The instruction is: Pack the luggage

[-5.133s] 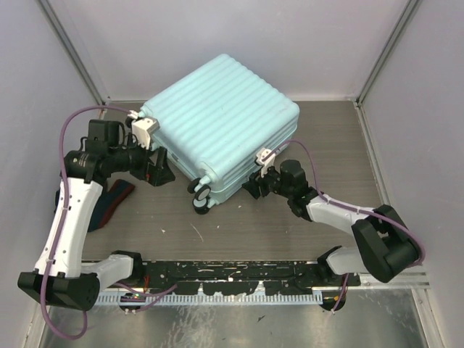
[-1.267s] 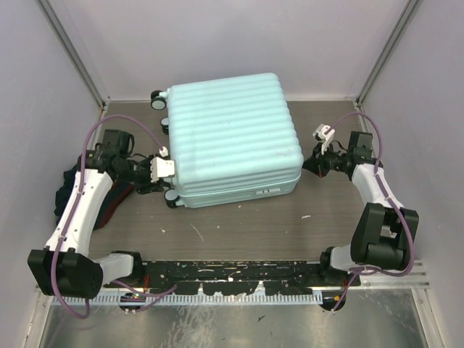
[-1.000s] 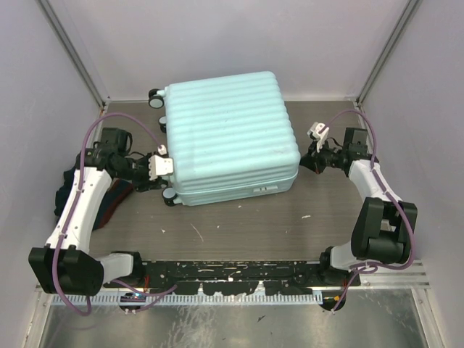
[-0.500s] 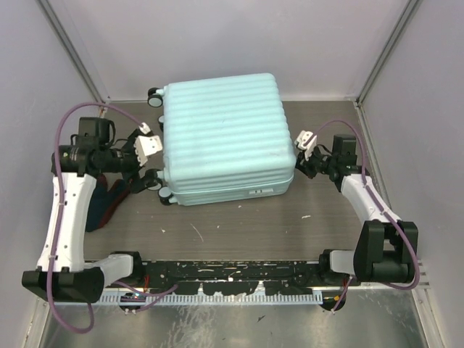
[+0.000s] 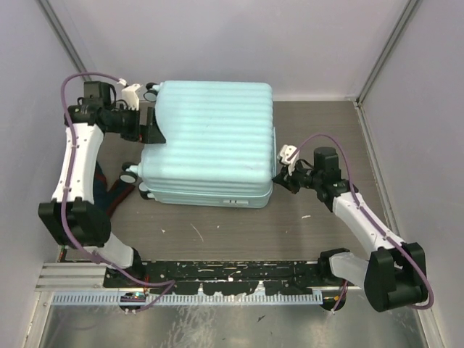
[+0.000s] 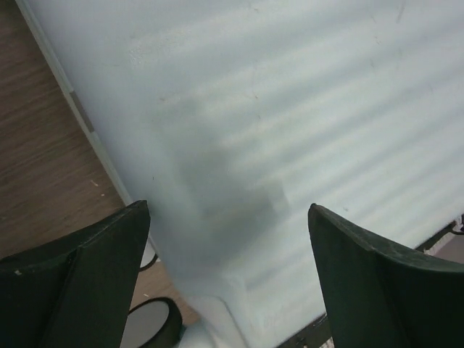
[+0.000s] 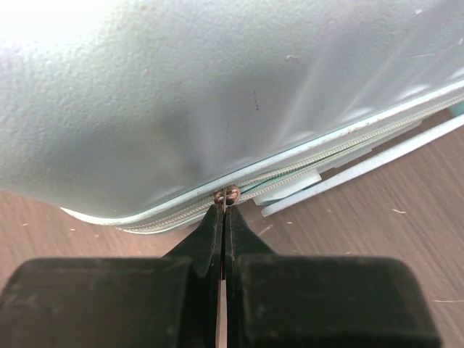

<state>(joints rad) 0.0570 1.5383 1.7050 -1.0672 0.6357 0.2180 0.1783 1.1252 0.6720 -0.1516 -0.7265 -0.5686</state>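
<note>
The luggage [image 5: 206, 141] is a pale mint ribbed suitcase lying flat and closed on the wooden table. My left gripper [image 5: 151, 125] stands open at the middle of its left side, close to the shell. In the left wrist view the black fingers [image 6: 87, 268] straddle the luggage [image 6: 275, 109] without touching it, and my left gripper [image 6: 225, 210] holds nothing. My right gripper [image 5: 279, 176] is at the near-right corner. In the right wrist view my right gripper [image 7: 224, 209] is shut on the metal zipper pull [image 7: 230, 193], at the zip seam of the luggage [image 7: 181, 94].
Dark clothing [image 5: 109, 196] lies on the table left of the suitcase, under the left arm. Small wheels [image 5: 129, 175] stick out on the suitcase's left side, and one wheel [image 6: 148, 326] shows below the left fingers. Grey walls close in on three sides.
The suitcase has slid and turned to the left. My left gripper opened and moved up to the middle of the suitcase's left side. My right gripper, still shut, moved left with the suitcase's near-right corner.
</note>
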